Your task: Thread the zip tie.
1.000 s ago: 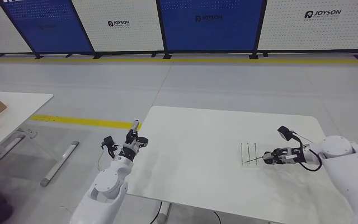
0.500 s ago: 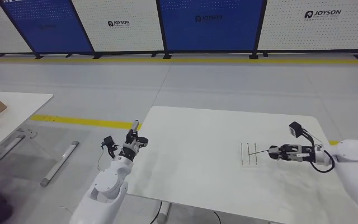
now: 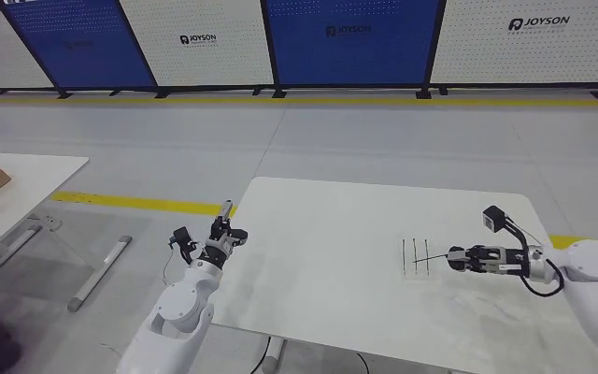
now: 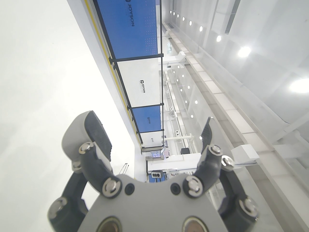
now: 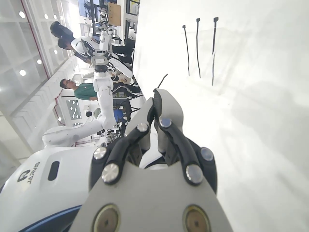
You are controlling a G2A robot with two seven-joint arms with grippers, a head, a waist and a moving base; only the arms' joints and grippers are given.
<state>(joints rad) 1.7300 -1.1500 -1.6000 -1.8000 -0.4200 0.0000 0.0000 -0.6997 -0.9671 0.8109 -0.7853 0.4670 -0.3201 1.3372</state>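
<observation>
Right wrist view, three zip ties (image 5: 198,49) on table (image 5: 253,134); right hand (image 5: 154,95) grasping fourth tie (image 5: 162,80); left hand (image 4: 152,124) released

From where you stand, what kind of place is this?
Probably an industrial hall or robot test area: blue and white partition panels, a yellow line on the smooth floor, and plain white work tables.

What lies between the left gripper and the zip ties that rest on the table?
Only bare white table, as the top view shows. The left gripper hangs open at one edge, and the zip ties lie far across.
</observation>
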